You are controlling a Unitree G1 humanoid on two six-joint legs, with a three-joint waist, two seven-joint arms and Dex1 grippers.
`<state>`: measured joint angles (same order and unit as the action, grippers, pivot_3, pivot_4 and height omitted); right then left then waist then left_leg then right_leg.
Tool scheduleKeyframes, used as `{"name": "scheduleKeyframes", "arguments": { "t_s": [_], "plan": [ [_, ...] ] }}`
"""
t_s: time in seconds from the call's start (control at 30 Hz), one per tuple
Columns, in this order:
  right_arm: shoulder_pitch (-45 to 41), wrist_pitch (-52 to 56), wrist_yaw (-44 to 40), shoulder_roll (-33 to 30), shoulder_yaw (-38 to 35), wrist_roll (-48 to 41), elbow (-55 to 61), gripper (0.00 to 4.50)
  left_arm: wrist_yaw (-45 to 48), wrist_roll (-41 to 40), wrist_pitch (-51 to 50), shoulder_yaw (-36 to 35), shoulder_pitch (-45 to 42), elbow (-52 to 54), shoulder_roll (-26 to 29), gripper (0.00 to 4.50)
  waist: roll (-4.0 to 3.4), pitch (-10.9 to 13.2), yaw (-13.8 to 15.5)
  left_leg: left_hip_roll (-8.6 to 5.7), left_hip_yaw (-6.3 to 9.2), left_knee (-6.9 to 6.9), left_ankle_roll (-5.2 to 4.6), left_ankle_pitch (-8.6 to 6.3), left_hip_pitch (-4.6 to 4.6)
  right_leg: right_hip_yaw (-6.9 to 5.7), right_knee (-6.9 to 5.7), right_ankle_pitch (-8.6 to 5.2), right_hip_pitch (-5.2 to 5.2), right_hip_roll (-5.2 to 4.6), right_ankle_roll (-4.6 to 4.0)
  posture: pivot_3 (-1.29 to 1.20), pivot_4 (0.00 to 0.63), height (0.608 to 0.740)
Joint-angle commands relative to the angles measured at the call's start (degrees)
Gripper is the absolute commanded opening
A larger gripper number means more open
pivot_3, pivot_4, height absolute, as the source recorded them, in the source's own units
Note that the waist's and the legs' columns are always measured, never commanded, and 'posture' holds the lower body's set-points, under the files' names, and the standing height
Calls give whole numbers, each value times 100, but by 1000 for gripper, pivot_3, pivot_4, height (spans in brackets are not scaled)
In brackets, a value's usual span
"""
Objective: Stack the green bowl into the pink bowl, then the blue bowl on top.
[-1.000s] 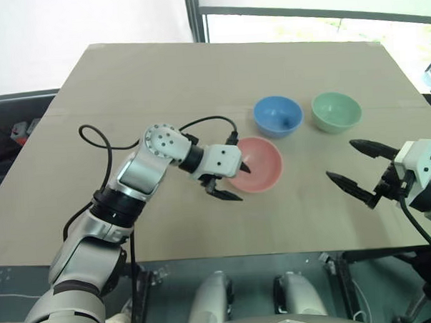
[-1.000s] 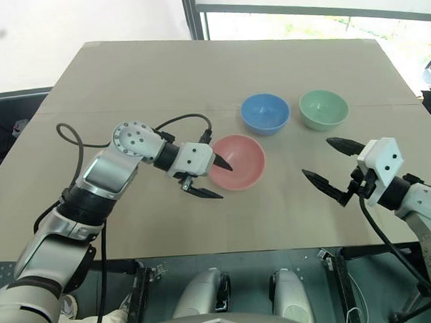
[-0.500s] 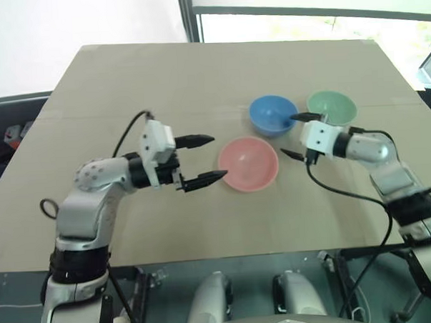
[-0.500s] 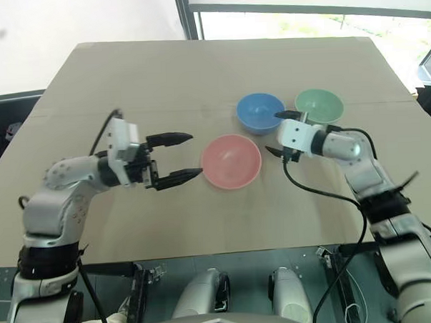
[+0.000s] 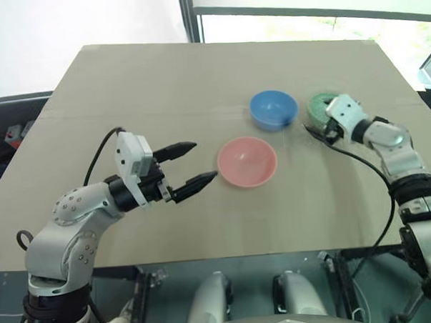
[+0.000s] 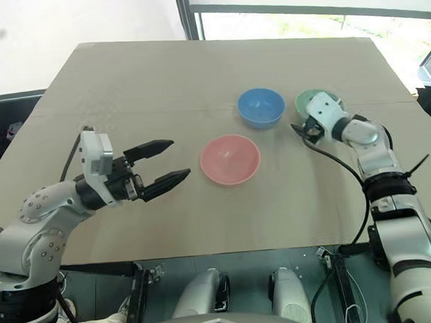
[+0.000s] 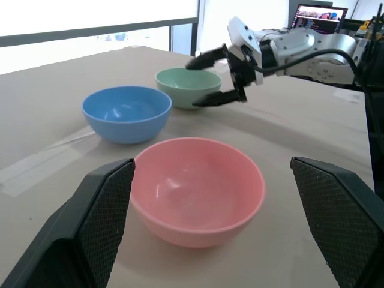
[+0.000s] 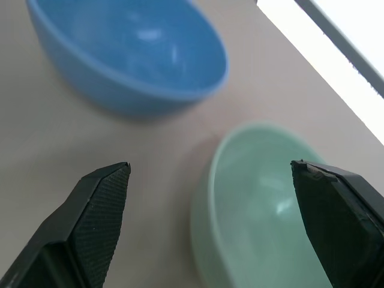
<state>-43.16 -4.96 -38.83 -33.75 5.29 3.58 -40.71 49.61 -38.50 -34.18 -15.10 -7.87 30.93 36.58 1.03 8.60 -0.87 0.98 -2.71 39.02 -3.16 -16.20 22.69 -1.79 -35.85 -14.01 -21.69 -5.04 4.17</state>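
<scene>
Three small round plastic bowls rest upright and apart on a tan cardboard-covered table (image 5: 162, 85). The salmon-pink plastic bowl (image 5: 247, 161) lies nearest; the sky-blue plastic bowl (image 5: 273, 109) lies beyond it, with the pale mint-green plastic bowl (image 7: 187, 87) beside the blue one. The left gripper (image 5: 190, 165), released with fingers wide, hovers level just beside the pink bowl, grasping nothing. The right gripper (image 7: 216, 77), likewise released, straddles the green bowl's near rim, one finger over the bowl, one outside it.
</scene>
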Motion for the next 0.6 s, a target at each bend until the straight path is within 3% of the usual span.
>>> {"name": "scheduleKeyframes", "arguments": {
  "t_s": [0.03, 0.1, 0.2, 0.27, 0.4, 0.5, 0.6],
  "plan": [
    [-285, 247, 19, -7, -266, -161, -341, 4251, -33, -120, 97, 40, -176, 131, 74, 4458, -2, 0, -14, 0, -4, 0, 2, 1, -2, 5, -1, 1, 0, 2, 0, 0, 150, 740],
    [-437, 200, 13, 23, -245, -125, -643, 3743, -8, -155, 89, 45, -273, 61, 106, 4500, -2, 0, -14, 3, -3, 0, 4, 3, -7, 6, -3, 1, 0, 7, -2, 0, 150, 740],
    [-662, 31, 45, 39, -217, -41, -985, 2253, 31, -175, 103, 20, -338, -22, 166, 4500, -2, 0, -12, 3, -4, -10, 5, 3, -4, 9, 2, 1, -4, 7, -3, 0, 150, 740],
    [-776, -62, -14, 46, -201, -28, -1091, 1763, 56, -199, 116, -7, -347, -66, 213, 4500, -2, 0, -12, 2, -4, -17, 5, 3, -4, 8, 2, 1, -4, 7, -2, 0, 150, 740],
    [-850, -255, -73, 13, -163, 41, -1158, 136, 53, -192, 179, -8, -277, -80, 253, 4500, -2, 1, 9, 1, -1, -34, 5, 3, 2, 2, 3, 1, -7, 6, -2, 0, 150, 740],
    [-724, -367, -380, -45, -215, -87, -752, 136, 77, -177, 253, -27, -140, -63, 267, 4500, -4, 2, 1, 0, -2, -38, 4, 3, 4, 1, 6, 1, -7, 4, -2, 0, 150, 740],
    [-212, 35, -1307, -77, -382, -836, 719, 136, 266, -305, 361, -172, 95, -79, 305, 4500, -8, 4, 1, 2, -1, -43, 5, 3, 4, -1, 8, 1, -8, 5, -2, 0, 150, 740]
  ]
}}
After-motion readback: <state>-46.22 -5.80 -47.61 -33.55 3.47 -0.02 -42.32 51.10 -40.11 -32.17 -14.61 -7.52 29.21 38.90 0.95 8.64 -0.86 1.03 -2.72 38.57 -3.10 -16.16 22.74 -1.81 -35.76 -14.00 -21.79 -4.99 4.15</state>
